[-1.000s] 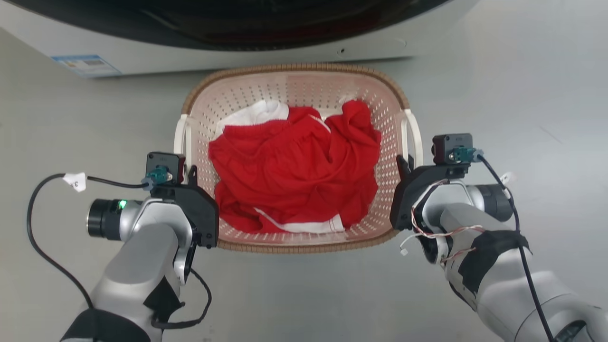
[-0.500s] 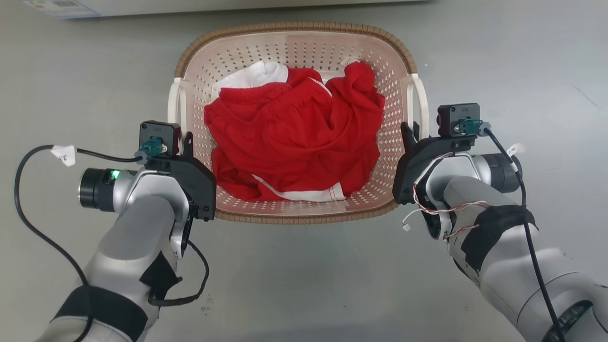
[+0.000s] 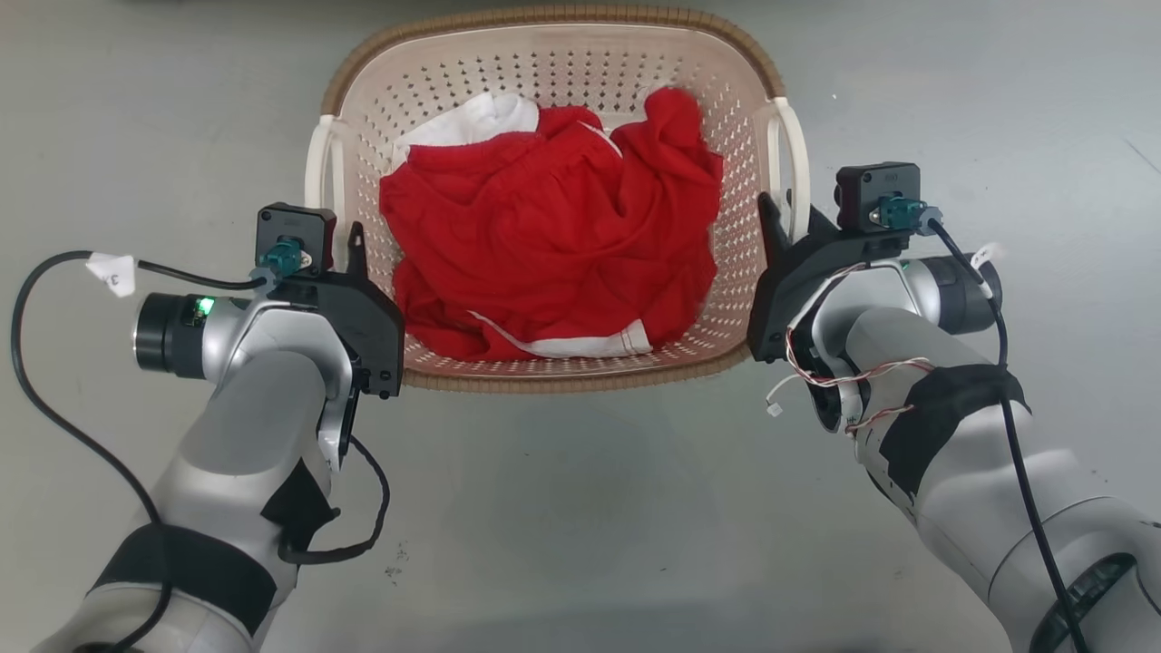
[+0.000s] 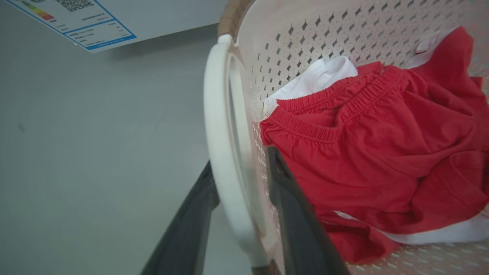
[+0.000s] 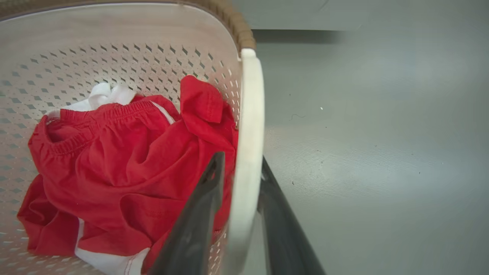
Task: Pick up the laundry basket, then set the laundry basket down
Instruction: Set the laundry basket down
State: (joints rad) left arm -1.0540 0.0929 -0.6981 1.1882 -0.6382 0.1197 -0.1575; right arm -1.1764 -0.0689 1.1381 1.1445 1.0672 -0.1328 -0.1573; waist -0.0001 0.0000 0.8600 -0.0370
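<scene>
Release step, apparently: laundry basket is at 12 o'clock, left gripper at 9 o'clock and right gripper at 3 o'clock each opening around 1 white handle; lowering needed matched, level descent.

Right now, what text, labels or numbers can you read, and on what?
"3": paper tag on the left arm's cable; anything after it is unclear.
Blue-edged sticker on the white appliance: print too small to read.
White tag on the right arm's cable: unreadable.
</scene>
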